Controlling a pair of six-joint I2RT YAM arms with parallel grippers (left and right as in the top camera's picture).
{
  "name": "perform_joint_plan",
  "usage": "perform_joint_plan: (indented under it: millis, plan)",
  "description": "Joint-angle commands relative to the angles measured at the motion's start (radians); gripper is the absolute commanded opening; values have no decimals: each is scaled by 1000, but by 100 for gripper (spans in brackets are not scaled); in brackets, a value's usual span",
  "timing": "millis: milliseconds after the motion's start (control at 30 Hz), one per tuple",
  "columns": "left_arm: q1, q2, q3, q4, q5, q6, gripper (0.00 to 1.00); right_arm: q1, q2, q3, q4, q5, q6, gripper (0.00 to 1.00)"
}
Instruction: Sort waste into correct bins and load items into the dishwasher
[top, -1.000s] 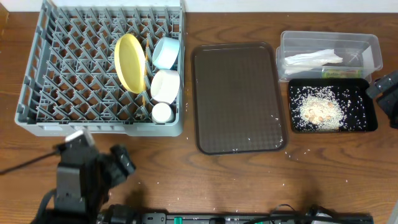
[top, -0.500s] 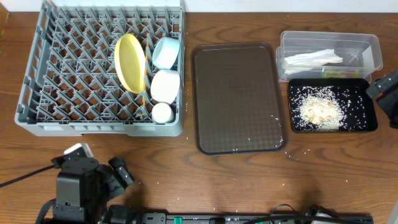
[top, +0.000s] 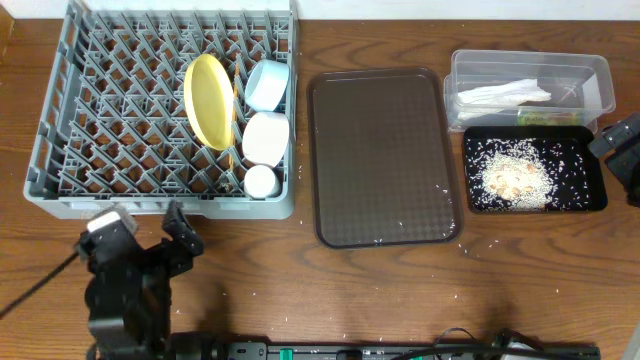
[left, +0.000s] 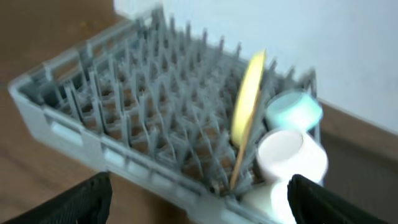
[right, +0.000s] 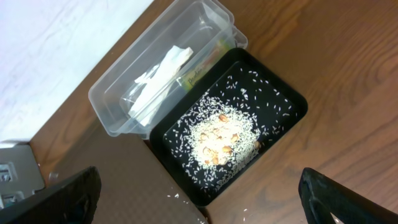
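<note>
Grey rack (top: 120, 130), far left on the desk (top: 400, 290), is mostly empty. The left pincer (top: 145, 222) is held off the rack's near wall so nothing tips; its fingers are wide apart and hold nothing. At the rack's right side a yellow plate (top: 208, 100) stands on edge between pegs. Beside it a blue bowl (top: 267, 84), white bowl (top: 266, 137) and cup (top: 262, 181) line up far to near, and chopsticks (left: 239, 167) lean by the plate. A brown tray (top: 380, 150) sits mid-desk. Far right, a clear tub (top: 600, 75) holds napkin (top: 505, 95) and wrapper (top: 545, 117); just near of it a black tray (top: 595, 190) holds rice (top: 515, 175) — a few grains lie loose elsewhere. The right pincer (right: 205, 199) hangs by these at the right edge — also spread, empty.
</note>
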Motion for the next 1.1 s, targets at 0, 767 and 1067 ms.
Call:
perform_joint_plan:
  millis: [0,767,1067]
  plan:
    - [42,-81,-95,82,-8,84,91,-10,-1,3,-2,-1,11,99]
    - [56,-314,-609,503,22,84,92,-10,-1,3,-2,-1,11,99]
    - [55,-314,-652,520,23,106,92,-10,-1,3,-2,-2,11,99]
